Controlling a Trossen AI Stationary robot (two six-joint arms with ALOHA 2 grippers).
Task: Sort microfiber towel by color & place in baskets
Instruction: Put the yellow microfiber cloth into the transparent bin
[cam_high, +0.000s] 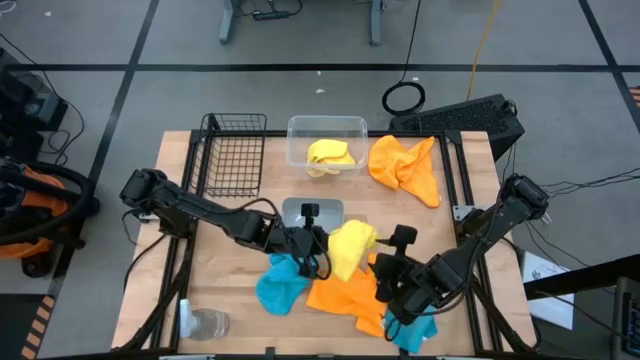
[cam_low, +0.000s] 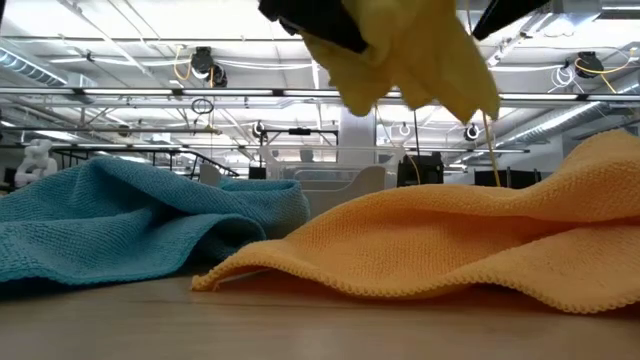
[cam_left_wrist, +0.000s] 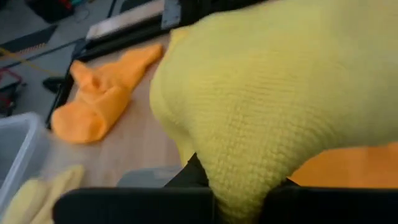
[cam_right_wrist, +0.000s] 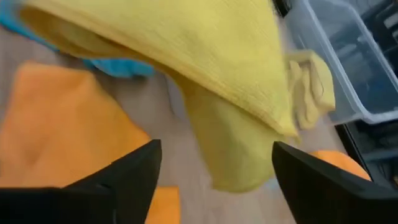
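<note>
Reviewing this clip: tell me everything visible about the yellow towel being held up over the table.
The yellow towel is a waffle-textured microfiber cloth, crumpled and hanging in folds above the tabletop. The left tool is shut on its bunched top; the right tool stands open beside it, not gripping. It hangs over the orange towel and near the blue towel, clear of both in the low view.

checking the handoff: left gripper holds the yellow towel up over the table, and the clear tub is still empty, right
Not empty. The high view shows a yellow towel already lying in the clear tub. The rest holds: the left gripper is shut on the lifted yellow towel.
</note>
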